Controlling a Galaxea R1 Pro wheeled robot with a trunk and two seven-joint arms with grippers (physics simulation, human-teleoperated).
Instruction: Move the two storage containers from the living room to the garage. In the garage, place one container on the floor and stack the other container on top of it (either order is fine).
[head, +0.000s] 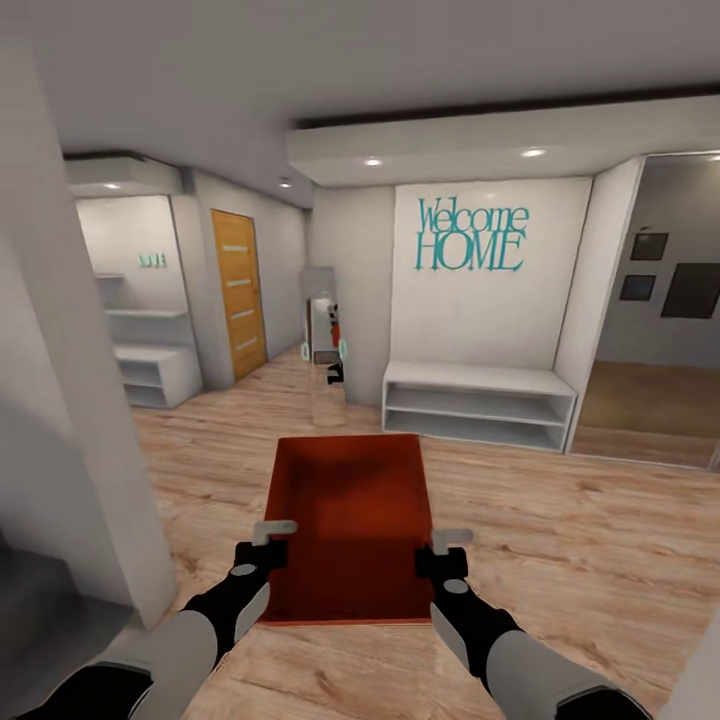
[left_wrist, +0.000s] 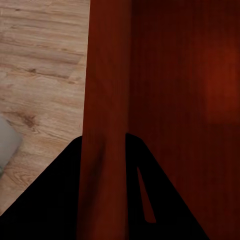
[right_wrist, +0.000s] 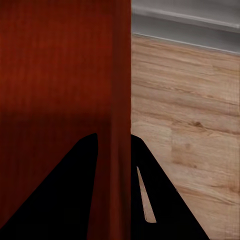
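Hallway w/ wood floor (head: 560, 560): both jaws, L (head: 272, 543) & R (head: 446, 553), clamped on orange-red bin (head: 350, 520) walls.

The orange-red bin (head: 350, 520) looks like faintly grained wood. The floor (head: 560, 540) is pale, grainy wood plank. Both hands (head: 262, 553) (head: 442, 562) are matt black; the door (head: 238, 295) is honey-brown wood.

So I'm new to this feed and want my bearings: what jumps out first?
The orange-red storage container dominates the middle foreground, carried above pale wood-plank floor, with the left gripper clamped on its left wall and the right gripper on its right wall. Beyond it, teal "Welcome HOME" lettering marks the white wall above a low white shelf bench.
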